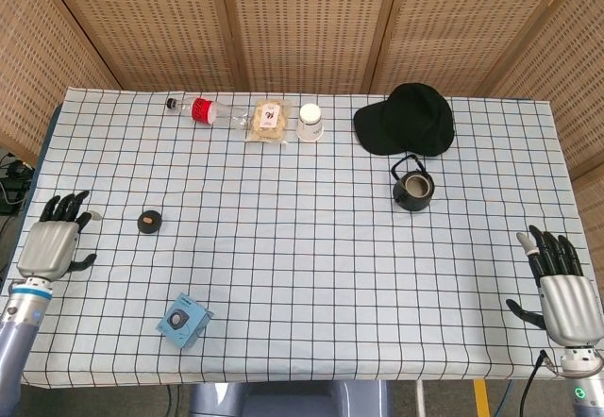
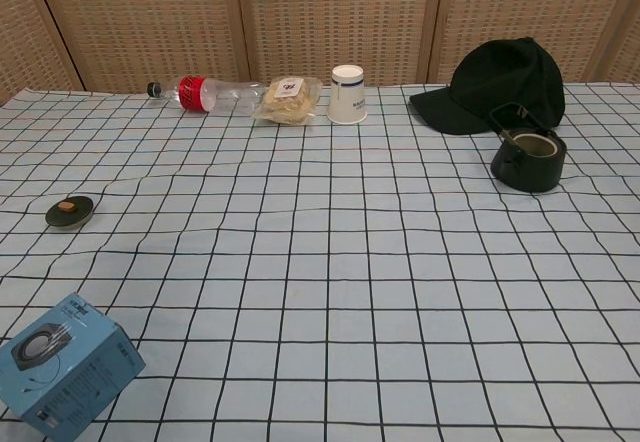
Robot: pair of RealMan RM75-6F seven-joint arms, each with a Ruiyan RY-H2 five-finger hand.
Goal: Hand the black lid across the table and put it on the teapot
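The left hand (image 1: 55, 247) sits at the left edge of the head view, over the checked tablecloth (image 1: 302, 275), its dark fingers (image 1: 64, 206) spread apart and pointing toward the top of the frame; it holds nothing and no finger touches any object. The right hand (image 1: 564, 294) sits at the lower right of the same view, fingers likewise apart and empty, near the table's right edge. Neither hand shows in the chest view. The black lid (image 1: 149, 221), a small dark disc with a brownish knob, lies flat on the cloth just right of the left hand, in the left-middle of the frame. The teapot (image 1: 413, 189) stands uncovered in the right-middle, its handle tipped back, just below the black cap (image 1: 408, 118). The risks appear to come from the lid's shape and the distance: it is low and flat, so fingers closing from above could skate it along the cloth or rumple the fabric rather than lift it. The two pieces lie well apart, so a hand-to-hand pass is likely needed, and a loose pinch on so thin a thing could drop it mid-table. At the pot, a misjudged approach could knock the handle or nudge the cap. A blue box (image 1: 184, 320) sits in the lower left, below the lid and clear of the likely path.
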